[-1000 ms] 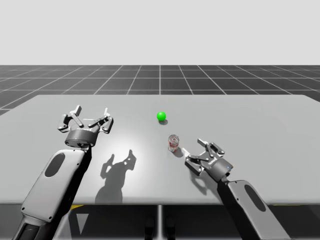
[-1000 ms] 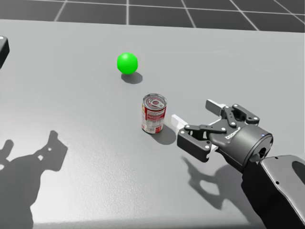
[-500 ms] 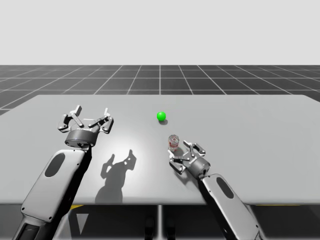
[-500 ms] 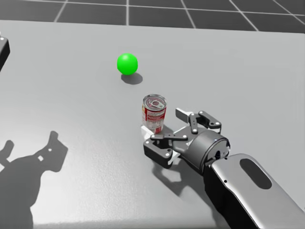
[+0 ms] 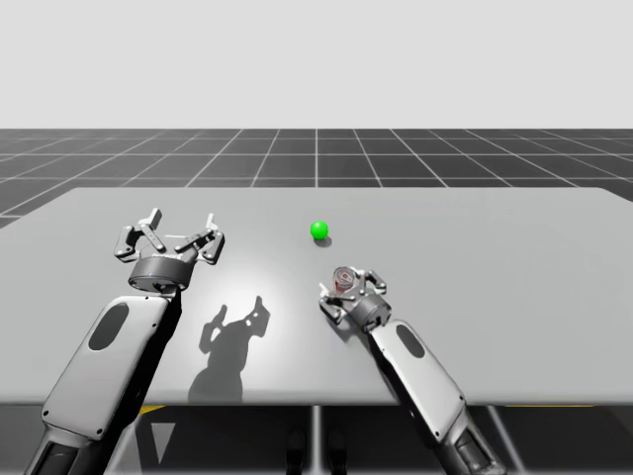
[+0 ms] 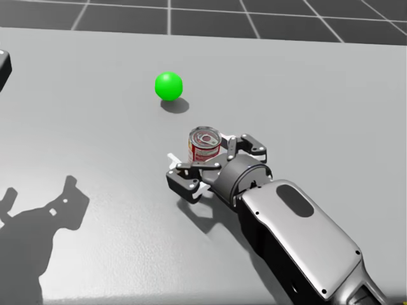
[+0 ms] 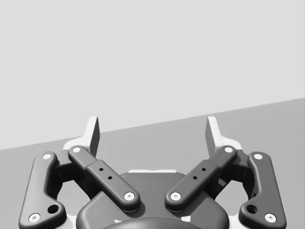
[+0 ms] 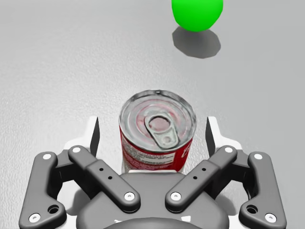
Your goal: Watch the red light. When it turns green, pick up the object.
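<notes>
So, the small red-and-white metal can with the silver pull-tab lid [image 5: 343, 280] [image 6: 205, 145] [image 8: 157, 133] is standing upright on the flat grey table [image 5: 495, 257], roughly mid-table. It's a bit nearer the robot than the round green light ball [image 5: 318, 231] [image 6: 168, 85] [image 8: 197, 12]. The ball sits near the can but clearly apart from it.

The robot's right gripper [image 5: 347, 286] [image 8: 152, 132] is down at table level with the can right between its two fingers. The fingers are spread wide though. In the right wrist view you can see a gap on both sides, so it's not clamped on, the can's just sitting in there. The gripper's base is close to the can, on its near side.

Over on the left, the left gripper [image 5: 181, 220] [image 7: 152, 131] is up off the table, well apart from the can, its fingers spread wide as well. Its dark shadow [image 5: 232, 336] falls on the tabletop beside that arm.
</notes>
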Action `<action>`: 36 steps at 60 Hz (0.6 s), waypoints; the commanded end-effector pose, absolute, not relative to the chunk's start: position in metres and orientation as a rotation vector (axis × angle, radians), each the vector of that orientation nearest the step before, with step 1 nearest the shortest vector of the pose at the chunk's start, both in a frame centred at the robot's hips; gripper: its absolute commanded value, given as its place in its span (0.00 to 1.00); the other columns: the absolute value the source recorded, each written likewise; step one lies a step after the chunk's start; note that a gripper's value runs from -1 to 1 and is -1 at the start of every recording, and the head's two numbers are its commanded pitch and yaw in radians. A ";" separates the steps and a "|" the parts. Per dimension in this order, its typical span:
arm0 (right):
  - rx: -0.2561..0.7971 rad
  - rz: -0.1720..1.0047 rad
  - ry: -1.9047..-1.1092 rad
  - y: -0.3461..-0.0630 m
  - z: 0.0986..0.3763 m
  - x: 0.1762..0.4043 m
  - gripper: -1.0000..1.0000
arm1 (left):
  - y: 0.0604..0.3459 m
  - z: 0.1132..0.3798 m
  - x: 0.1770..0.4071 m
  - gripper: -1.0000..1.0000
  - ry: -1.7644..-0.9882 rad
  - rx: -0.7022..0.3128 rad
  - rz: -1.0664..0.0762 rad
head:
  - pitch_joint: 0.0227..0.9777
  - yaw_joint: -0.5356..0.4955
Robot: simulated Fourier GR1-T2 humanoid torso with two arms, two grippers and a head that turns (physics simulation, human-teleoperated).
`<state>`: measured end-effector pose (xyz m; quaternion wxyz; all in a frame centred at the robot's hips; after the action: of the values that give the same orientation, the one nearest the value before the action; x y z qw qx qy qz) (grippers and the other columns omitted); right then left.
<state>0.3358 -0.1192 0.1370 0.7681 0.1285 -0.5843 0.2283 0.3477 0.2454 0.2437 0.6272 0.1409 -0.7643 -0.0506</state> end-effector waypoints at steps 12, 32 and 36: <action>0.271 0.415 -1.234 -0.121 0.131 0.338 1.00 | 0.245 0.244 0.348 0.00 -1.752 0.323 -0.116 | 0.80 0.41; 0.254 0.417 -1.239 -0.125 0.131 0.336 1.00 | 0.243 0.242 0.348 0.00 -1.748 0.320 -0.125 | 0.63 0.40; 0.258 0.425 -1.245 -0.125 0.131 0.336 1.00 | 0.243 0.242 0.348 0.00 -1.749 0.319 -0.126 | 0.59 0.40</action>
<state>0.3332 -0.1192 0.1362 0.7729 0.1507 -0.5722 0.2290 0.3475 0.2441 0.2425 0.6284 0.1402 -0.7633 -0.0536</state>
